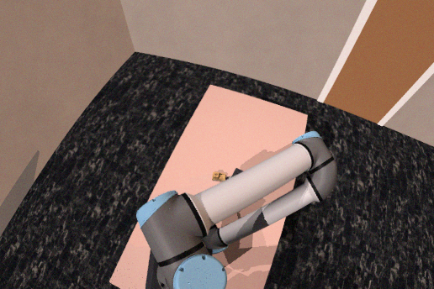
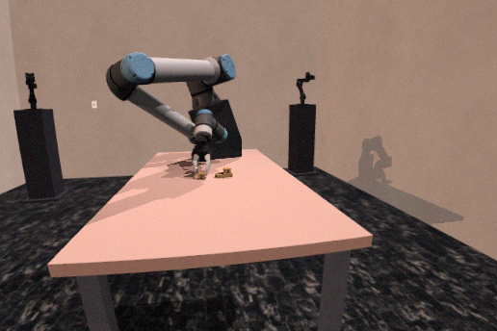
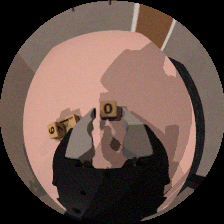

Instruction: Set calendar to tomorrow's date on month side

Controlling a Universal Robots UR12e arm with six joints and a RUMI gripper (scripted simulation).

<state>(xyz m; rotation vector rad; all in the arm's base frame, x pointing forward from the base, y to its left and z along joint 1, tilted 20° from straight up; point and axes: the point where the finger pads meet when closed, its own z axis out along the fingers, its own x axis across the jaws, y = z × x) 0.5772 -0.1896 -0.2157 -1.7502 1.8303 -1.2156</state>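
A wooden cube (image 2: 201, 176) (image 3: 108, 109) stands on the table apart from the tray, a black 0 on the face towards the wrist camera. My gripper (image 2: 201, 173) (image 3: 108, 108) is partly open, its fingertips low at either side of this cube, with small gaps in the wrist view. The wooden tray (image 2: 220, 176) (image 3: 74, 120) is left of the gripper in the wrist view and holds the other cube (image 1: 215, 175) (image 2: 227, 170) (image 3: 54, 131). That cube shows a digit like 9 or 6 and part of another. The month's name cannot be read. The arm hides the loose cube in the top view.
The pink table (image 1: 204, 126) (image 2: 215, 216) carries everything. A dark panel (image 2: 231, 130) stands at its far end in the exterior view. Two black pedestals (image 2: 37, 154) (image 2: 301, 140) stand on the floor beyond the table.
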